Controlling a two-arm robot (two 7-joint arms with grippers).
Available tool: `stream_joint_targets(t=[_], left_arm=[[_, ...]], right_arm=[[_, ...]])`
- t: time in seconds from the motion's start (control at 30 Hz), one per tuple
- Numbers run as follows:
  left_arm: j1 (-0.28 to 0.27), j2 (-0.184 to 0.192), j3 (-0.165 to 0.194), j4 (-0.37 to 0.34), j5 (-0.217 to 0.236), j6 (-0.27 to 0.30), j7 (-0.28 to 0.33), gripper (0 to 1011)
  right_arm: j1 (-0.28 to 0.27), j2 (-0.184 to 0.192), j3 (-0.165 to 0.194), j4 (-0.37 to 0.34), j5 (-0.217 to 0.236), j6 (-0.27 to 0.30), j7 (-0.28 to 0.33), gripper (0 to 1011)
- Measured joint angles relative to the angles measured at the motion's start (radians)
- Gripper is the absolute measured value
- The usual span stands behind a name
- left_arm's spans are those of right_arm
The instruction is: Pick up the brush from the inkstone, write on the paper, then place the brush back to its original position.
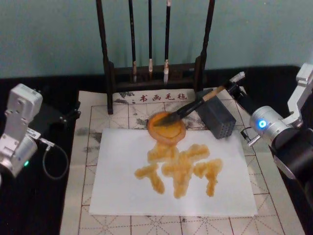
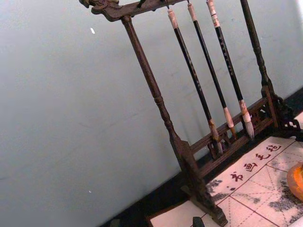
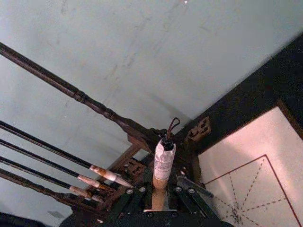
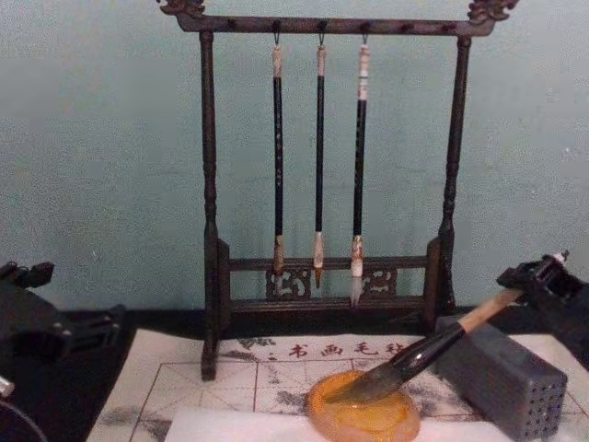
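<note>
The brush [image 1: 188, 108] lies slanted, its dark bristles down in the inkstone [image 1: 168, 136], which sits on the mat [image 1: 93, 110] at the far edge of the paper [image 1: 122, 186] with its amber strokes. The handle crosses the grey block [image 1: 218, 117] toward the mat's far right corner, where the right gripper [image 1: 234, 87] is closed around the tan end just below the white cap. The left arm [image 1: 19, 129] is parked off the mat's left edge. An uneven release could roll the handle off the block, levering the bristles out onto the paper or tipping the shallow dish
</note>
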Motion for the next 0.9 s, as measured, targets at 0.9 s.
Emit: stream_joint_targets(t=[0.9], left_arm=[[0.000,0.000,0.000,0.000,0.000,0.000,0.000,1001]], right_arm=[[0.019,0.048,-0.059,-0.037,0.039,-0.064,0.035,197]])
